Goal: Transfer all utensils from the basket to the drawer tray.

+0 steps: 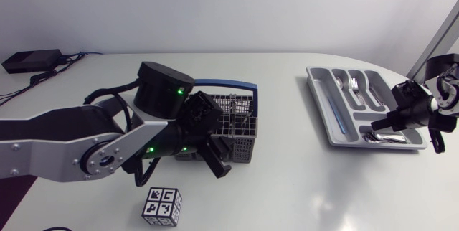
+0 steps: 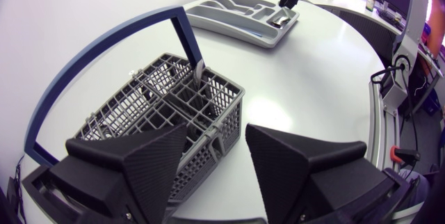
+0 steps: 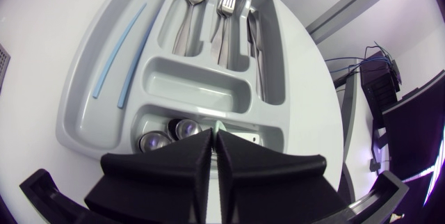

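Note:
A grey wire basket (image 1: 233, 120) with a blue handle (image 2: 104, 57) stands mid-table, and a thin utensil handle (image 2: 200, 74) sticks up inside it. My left gripper (image 2: 217, 137) hovers open over the basket's near corner, holding nothing. At the right lies the grey drawer tray (image 1: 326, 109), holding a spoon (image 3: 191, 1), a fork (image 3: 226, 8), a knife (image 3: 254, 40) and a blue stick (image 3: 118, 57). My right gripper (image 3: 213, 140) is shut just over the tray's end compartment, where shiny small spoons (image 3: 167, 135) lie. A pale sliver (image 3: 220, 124) shows at its tips; I cannot tell if it is held.
A cube with black-and-white markers (image 1: 162, 206) sits near the front edge, below my left arm. A black box (image 1: 32, 60) with cables lies at the far left rear. The tray's middle compartment (image 3: 198, 88) holds nothing.

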Controlling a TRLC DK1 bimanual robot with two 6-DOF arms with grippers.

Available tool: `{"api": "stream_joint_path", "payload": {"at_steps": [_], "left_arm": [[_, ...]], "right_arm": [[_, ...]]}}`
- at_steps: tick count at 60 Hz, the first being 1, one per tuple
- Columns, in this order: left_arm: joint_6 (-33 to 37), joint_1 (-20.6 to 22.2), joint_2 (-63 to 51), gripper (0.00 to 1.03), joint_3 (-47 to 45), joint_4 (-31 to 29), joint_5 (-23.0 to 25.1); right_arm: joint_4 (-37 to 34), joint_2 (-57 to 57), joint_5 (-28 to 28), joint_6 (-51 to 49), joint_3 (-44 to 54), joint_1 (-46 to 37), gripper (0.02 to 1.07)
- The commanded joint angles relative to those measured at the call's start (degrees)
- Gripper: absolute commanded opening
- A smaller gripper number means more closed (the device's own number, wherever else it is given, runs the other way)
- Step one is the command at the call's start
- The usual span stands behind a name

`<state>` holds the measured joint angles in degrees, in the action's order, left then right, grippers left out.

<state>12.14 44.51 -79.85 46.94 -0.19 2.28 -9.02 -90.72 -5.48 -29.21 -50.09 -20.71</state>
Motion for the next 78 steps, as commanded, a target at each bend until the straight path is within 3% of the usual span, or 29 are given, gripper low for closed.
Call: {"api": "stream_joint_path", "payload": {"at_steps": [1,7,17,20,22,47,71,78], "left_arm": [[1.13,0.84,-1.71,0.6,1.75,1.68,-1.41],[1.31,1.72,-2.76,0.6,1.75,4.32,-3.43],[1.39,2.33,-4.78,0.6,2.54,7.66,-5.71],[1.39,2.6,-5.58,0.6,2.9,8.62,-6.41],[1.39,2.77,-6.19,0.6,3.07,9.59,-7.03],[6.23,6.29,-12.08,0.6,3.42,20.14,-14.94],[7.99,5.85,-17.26,0.59,5.8,24.0,-18.28],[7.9,5.76,-17.97,0.44,6.59,24.62,-18.37]], "right_arm": [[1.46,-2.18,-1.12,-0.93,1.57,1.11,0.27],[1.46,-2.71,-1.47,-0.5,1.92,2.08,0.53],[1.46,-1.74,-1.47,-0.06,2.89,2.6,0.74],[1.46,-1.22,-1.47,-0.06,3.15,2.78,0.94],[1.37,-0.86,-1.47,-0.06,3.33,2.78,1.0],[0.23,2.56,1.52,1.44,4.73,3.31,1.01],[0.14,4.32,3.63,2.05,5.61,3.39,1.01],[0.14,4.32,3.81,2.05,5.52,3.39,1.01]]}}
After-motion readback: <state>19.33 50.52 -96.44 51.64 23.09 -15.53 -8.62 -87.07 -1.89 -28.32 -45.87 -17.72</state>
